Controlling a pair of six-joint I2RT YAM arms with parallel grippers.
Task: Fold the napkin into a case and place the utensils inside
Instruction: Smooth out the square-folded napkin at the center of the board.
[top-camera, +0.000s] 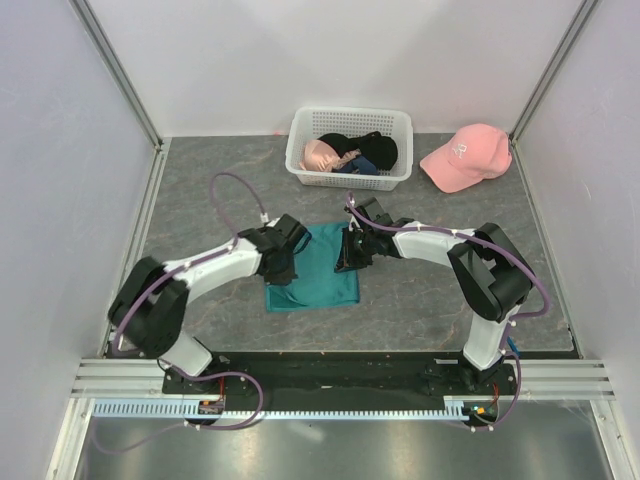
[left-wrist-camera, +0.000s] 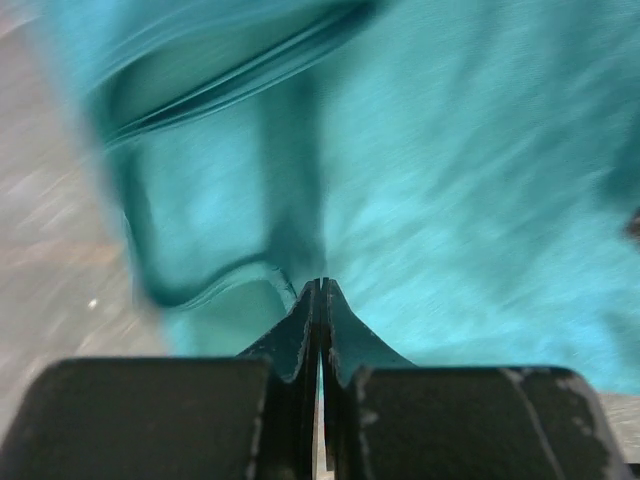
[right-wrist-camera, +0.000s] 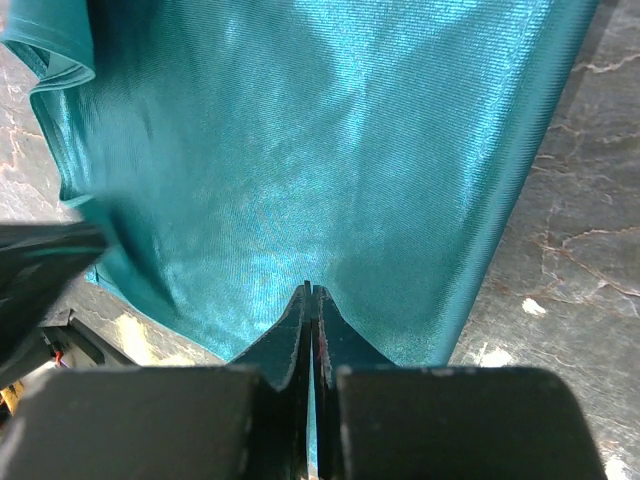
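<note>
The napkin (top-camera: 320, 275) lies on the table under left gripper (left-wrist-camera: 320, 288) and right gripper (right-wrist-camera: 311, 290), both shut tight; uneven pulling could slip the thin cloth free.

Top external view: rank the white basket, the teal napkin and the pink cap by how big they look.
1. white basket
2. teal napkin, close behind; partly covered, so this is unsure
3. pink cap, clearly smallest
</note>
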